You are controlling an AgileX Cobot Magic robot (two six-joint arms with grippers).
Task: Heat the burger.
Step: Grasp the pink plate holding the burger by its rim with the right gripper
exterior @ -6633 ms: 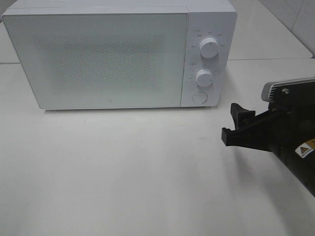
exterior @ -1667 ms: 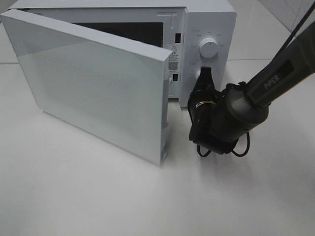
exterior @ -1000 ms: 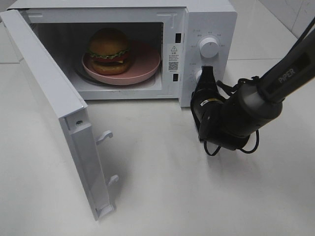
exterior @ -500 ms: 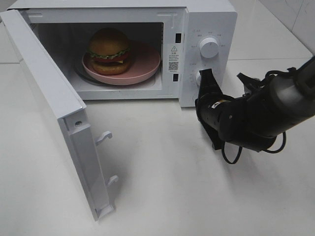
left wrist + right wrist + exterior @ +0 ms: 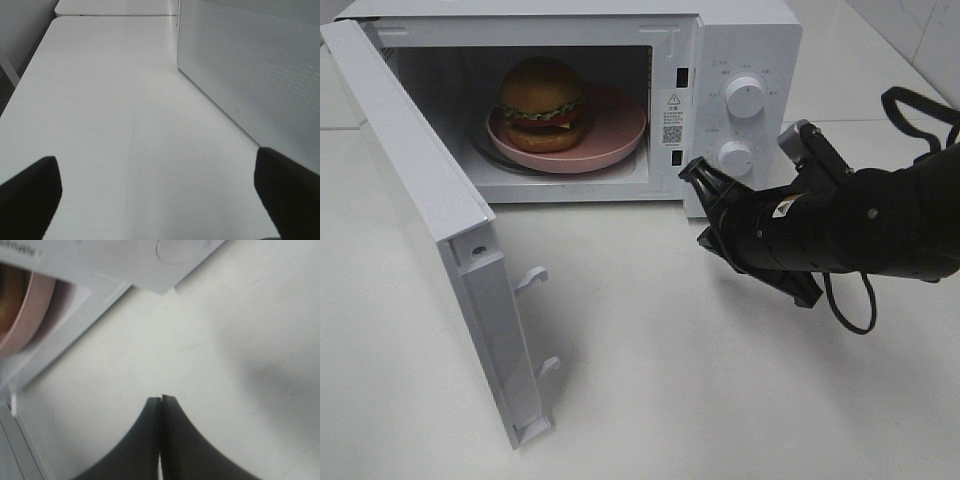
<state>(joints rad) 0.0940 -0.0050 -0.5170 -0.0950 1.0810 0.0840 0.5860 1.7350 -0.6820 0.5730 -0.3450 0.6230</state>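
Burger: tall burger with glossy golden-brown bun, green lettuce frill, red tomato and yellow cheese, upright on a shallow pink plate, inside the cavity of the boxy white microwave.
Door: white perforated microwave door, hinged on the oven's left side, swung wide over the white bench; its latch hooks face the right side of the scene.
Right fingers: right gripper, black, fingers pressed together with nothing between them, low over the bench just in front of the control panel, below the lower white knob.
Left fingers: left gripper spread wide and empty; its camera shows bare bench with the door's outer face close by.
Key relation: the burger is already inside, so the door is likely what must move next. Its free edge lies well left of the right fingers, across the open cavity; the left arm, on the door's outer side, seems better placed to push it shut.
Remaining: close the door, then turn a knob.
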